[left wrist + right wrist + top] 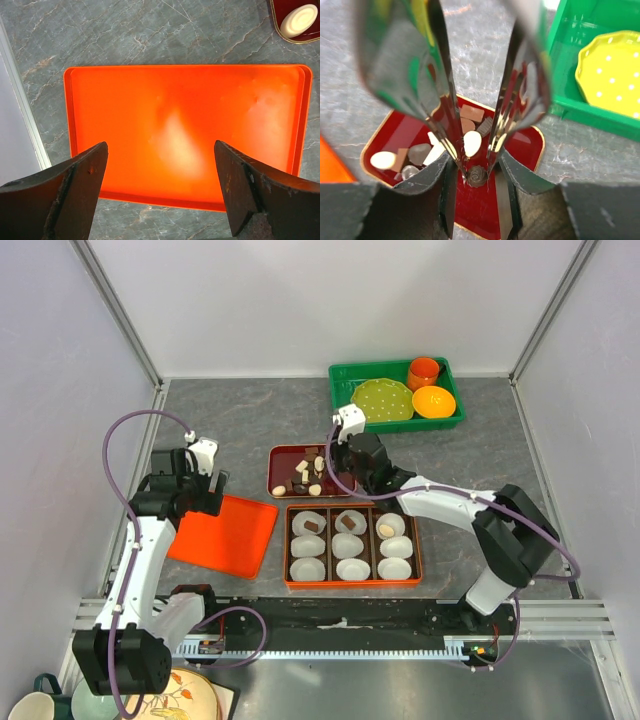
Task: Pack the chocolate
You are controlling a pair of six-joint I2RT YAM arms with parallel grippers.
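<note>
Loose chocolate, brown pieces and cream-white ovals, lies in a dark red tray (277,456) (520,145). My right gripper (335,466) (476,172) is shut on shiny metal tongs (445,100). The tong tips stand on either side of a dark brown swirl chocolate (477,175) on the tray floor and touch it. A white oval (472,143) lies just beyond the tips. An orange box (288,545) of white paper cups holds a brown piece (312,526), another (349,521) and a cream one (386,530). My left gripper (205,490) (160,150) hangs open over an orange lid (185,125).
A green basket (340,390) (580,107) at the back right holds a yellow plate (382,400), an orange cup (425,370) and an orange bowl (433,401). The orange lid (225,532) lies left of the box. The red tray's corner (280,25) shows with a white oval (298,20).
</note>
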